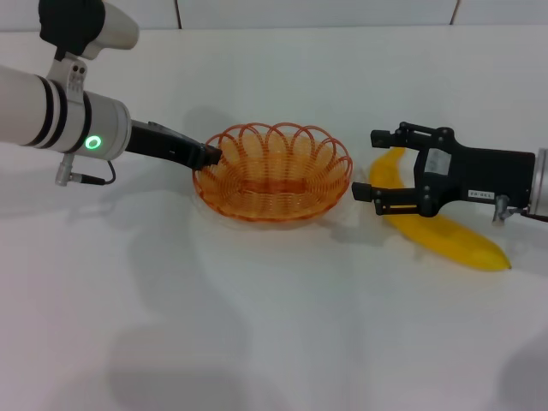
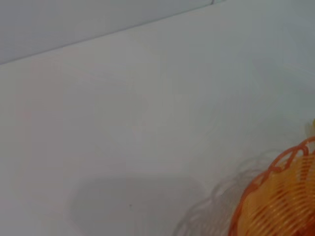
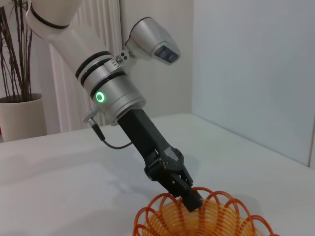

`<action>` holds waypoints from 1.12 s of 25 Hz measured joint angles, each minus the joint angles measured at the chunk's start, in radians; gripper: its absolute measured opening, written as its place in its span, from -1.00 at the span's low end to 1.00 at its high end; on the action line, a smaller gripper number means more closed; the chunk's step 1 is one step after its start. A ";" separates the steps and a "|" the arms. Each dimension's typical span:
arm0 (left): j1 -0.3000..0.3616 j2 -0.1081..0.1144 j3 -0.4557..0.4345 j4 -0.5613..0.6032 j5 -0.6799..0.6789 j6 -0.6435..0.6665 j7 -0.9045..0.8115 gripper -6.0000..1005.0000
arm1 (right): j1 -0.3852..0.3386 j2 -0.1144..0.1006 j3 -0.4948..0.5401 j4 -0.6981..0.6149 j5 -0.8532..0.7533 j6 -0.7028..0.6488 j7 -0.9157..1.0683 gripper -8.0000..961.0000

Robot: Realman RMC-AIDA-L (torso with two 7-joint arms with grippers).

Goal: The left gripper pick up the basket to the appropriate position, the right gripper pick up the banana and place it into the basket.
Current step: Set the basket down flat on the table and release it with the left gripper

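- One banana [image 1: 445, 233] lies on the tabletop [image 1: 257, 325], long axis running from far-left to near-right.
- One basket [image 1: 272, 173]: left claw [image 1: 210, 156] pinches its rim.
- Right claw [image 1: 377, 164] spread over the banana.

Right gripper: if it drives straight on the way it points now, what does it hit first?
Probably the basket. The right gripper, jaws open above the banana, points at its near rim. Height is unclear from the head view, so it might pass over the rim.

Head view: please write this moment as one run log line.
left gripper: shut on basket rim | right gripper: open, over banana | banana: on table, outside basket
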 joint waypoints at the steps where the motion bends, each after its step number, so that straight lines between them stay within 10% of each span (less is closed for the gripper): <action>1: 0.000 0.000 0.000 0.000 0.000 0.000 0.000 -0.87 | -0.001 0.000 0.000 0.000 0.000 0.000 0.000 0.75; 20: 0.040 -0.001 0.001 0.093 -0.045 0.073 0.005 -0.46 | -0.023 -0.006 0.006 -0.003 0.000 0.000 0.000 0.74; 28: 0.295 -0.004 0.002 0.369 -0.270 0.384 0.201 0.11 | -0.040 -0.008 0.068 -0.002 0.000 -0.003 0.000 0.74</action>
